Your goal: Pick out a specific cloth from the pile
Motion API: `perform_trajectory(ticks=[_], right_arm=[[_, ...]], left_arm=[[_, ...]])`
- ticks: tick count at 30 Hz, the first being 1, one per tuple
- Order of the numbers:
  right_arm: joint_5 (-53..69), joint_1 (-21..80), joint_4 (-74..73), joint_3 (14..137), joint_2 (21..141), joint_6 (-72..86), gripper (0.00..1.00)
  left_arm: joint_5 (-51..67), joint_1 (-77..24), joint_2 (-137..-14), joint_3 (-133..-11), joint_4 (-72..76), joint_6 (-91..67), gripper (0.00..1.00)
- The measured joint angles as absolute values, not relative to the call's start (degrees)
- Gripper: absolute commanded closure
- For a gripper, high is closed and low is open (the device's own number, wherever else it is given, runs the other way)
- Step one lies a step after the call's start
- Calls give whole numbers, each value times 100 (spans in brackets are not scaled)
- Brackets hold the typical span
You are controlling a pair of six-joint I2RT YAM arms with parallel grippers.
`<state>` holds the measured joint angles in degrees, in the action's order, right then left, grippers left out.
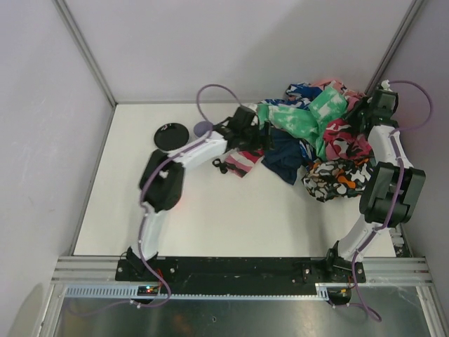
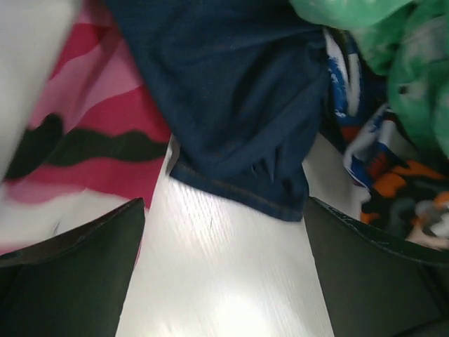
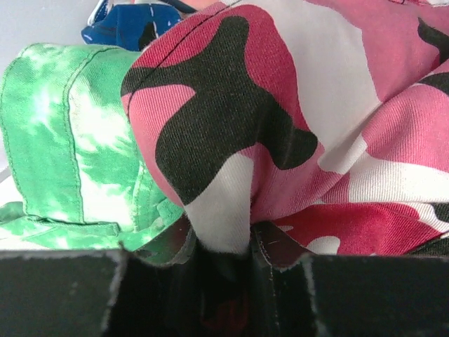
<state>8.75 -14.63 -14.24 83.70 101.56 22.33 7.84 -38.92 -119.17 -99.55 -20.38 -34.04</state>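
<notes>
With left claw (image 2: 224,205) spread apart over the denim shorts (image 2: 238,105), their hem at the pile's (image 1: 330,133) near edge by the worktop's (image 1: 140,210) far right corner. Right claw (image 3: 224,246) clamped on pink camouflage cloth (image 3: 316,140). Could perhaps snag neighbouring fabric, dragging both out.

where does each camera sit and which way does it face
Top external: above and behind the arms, looking down at table and pile; both show.
Left wrist: on that arm, faces the cloth on the table, framed by the open left gripper.
Right wrist: on that arm, close on pink camouflage fabric pinched in the shut right gripper.
Shared: green tie-dye garment, all views.
</notes>
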Motion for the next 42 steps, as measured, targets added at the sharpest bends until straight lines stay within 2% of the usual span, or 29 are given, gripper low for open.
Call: perform_trajectory(ticks=[8,12,19,22,25,27,28,29,32,37,42], right_arm=[[1201,-1577,-1426,8377,10200,2397,100],[1286,-1590,-1404,8377,10241,2403,100],[1323,-1592,-1306,8320,10256,2445,100],[1323,-1590,-1260,8283,10256,2460,100],[1288,-1568,-1227,8248,10256,2462,100],[1236,-1531,-1219,8230,10256,2460,100],[1214,-1516,-1221,8228,10256,2460,100],[1175,-1494,-1223,8221,10256,2458,100],[1041,-1433,-1227,8215,10256,2443,100],[742,-1339,-1264,8213,10254,2410,100],[497,-1258,-1356,8213,10254,2394,100]], left_arm=[[770,-4307,-14468,-12438,-2134,-3562,0],[797,-4418,-14846,-13096,-2123,-3758,0],[565,-4576,-15015,-13332,-2165,-3857,3],[202,-4775,-15017,-13332,-2182,-3839,22],[-148,-5015,-15028,-13332,-2235,-3752,55],[-362,-5168,-15047,-13332,-2255,-3688,73],[-464,-5227,-15050,-13332,-2265,-3647,86],[-567,-5258,-15050,-13332,-2270,-3573,92],[-676,-5301,-15047,-13367,-2279,-3472,98],[-661,-5280,-14901,-13469,-2515,-2895,99],[-296,-5231,-14134,-13469,-2856,-2174,99]])
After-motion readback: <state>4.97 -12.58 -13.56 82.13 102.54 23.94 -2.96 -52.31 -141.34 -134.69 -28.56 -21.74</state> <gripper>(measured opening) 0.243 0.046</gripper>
